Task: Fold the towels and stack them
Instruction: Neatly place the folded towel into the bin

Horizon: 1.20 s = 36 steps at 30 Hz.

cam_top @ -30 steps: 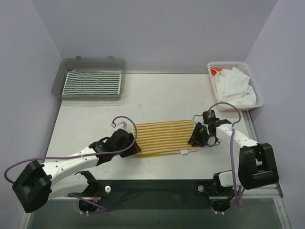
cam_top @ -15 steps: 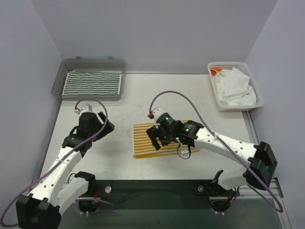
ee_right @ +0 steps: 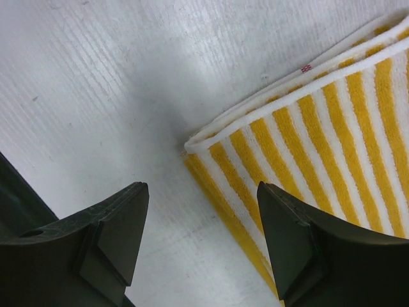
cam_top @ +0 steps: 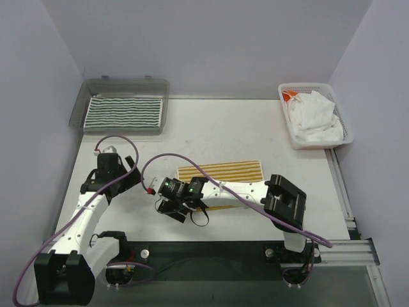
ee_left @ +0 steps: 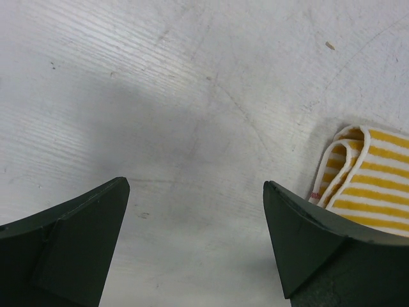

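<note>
A folded yellow-and-white striped towel (cam_top: 220, 172) lies flat mid-table, its near part hidden under my right arm. My right gripper (cam_top: 185, 214) hovers open over the towel's near left corner (ee_right: 307, 141), gripping nothing. Its fingers (ee_right: 115, 230) straddle the towel edge and bare table. My left gripper (cam_top: 123, 176) stands wide open over bare table to the left of the towel. Only the towel's layered corner (ee_left: 364, 182) shows at the right of the left wrist view. A green-and-white striped towel (cam_top: 124, 112) lies folded in the grey tray. White towels (cam_top: 313, 117) are bunched in the basket.
The clear grey tray (cam_top: 118, 85) sits at the back left corner. The white mesh basket (cam_top: 345, 125) stands at the back right with something orange in it. My right arm (cam_top: 243, 190) lies across the towel's near side. Purple cables loop above both arms.
The towel has been let go. Both grippers have opened. My left arm has drawn back to the left, and my right gripper has swung to the towel's near left corner.
</note>
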Motion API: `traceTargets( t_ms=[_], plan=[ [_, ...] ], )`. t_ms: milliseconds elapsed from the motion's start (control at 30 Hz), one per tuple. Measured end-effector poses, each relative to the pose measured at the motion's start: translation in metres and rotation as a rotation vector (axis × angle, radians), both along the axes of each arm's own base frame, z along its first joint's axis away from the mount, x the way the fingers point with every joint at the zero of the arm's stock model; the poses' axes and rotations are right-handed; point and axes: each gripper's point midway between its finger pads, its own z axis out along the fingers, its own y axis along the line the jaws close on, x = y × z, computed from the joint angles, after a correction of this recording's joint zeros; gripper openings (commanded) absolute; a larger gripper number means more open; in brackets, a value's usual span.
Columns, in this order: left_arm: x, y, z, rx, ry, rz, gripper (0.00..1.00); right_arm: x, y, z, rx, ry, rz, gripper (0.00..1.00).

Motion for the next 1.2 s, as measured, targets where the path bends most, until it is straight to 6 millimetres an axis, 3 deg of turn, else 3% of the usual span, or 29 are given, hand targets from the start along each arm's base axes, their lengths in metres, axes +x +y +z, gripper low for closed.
traceTargets(
  t_ms=[367, 433, 533, 567, 700, 967, 1100, 1200],
  plan=[
    [0.0, 0.003, -0.002, -0.004, 0.009, 0.004, 0.97, 0.003, 0.009, -0.037, -0.086, 0.004, 0.05, 0.54],
    [0.0, 0.003, -0.002, -0.004, 0.008, 0.003, 0.98, 0.006, 0.013, -0.035, -0.08, -0.005, 0.054, 0.53],
    [0.0, 0.004, -0.002, -0.002, 0.008, 0.0, 0.98, 0.007, 0.015, -0.037, -0.087, -0.019, 0.064, 0.39],
    [0.0, 0.004, -0.002, 0.0, 0.008, -0.003, 0.98, 0.008, 0.016, -0.038, -0.089, -0.025, 0.067, 0.27],
    [0.0, 0.001, -0.003, -0.009, 0.007, -0.019, 0.98, 0.014, 0.014, -0.039, -0.107, -0.06, 0.068, 0.01],
    [-0.009, -0.02, -0.01, -0.12, 0.03, -0.067, 0.97, 0.016, 0.009, -0.036, -0.027, -0.026, 0.031, 0.0],
    [-0.011, -0.039, -0.012, -0.217, 0.044, -0.079, 0.97, 0.018, -0.014, -0.027, 0.096, 0.067, -0.057, 0.0],
    [-0.009, -0.061, -0.009, -0.282, 0.037, -0.108, 0.97, 0.032, -0.029, -0.008, 0.213, 0.096, -0.149, 0.0]
  ],
)
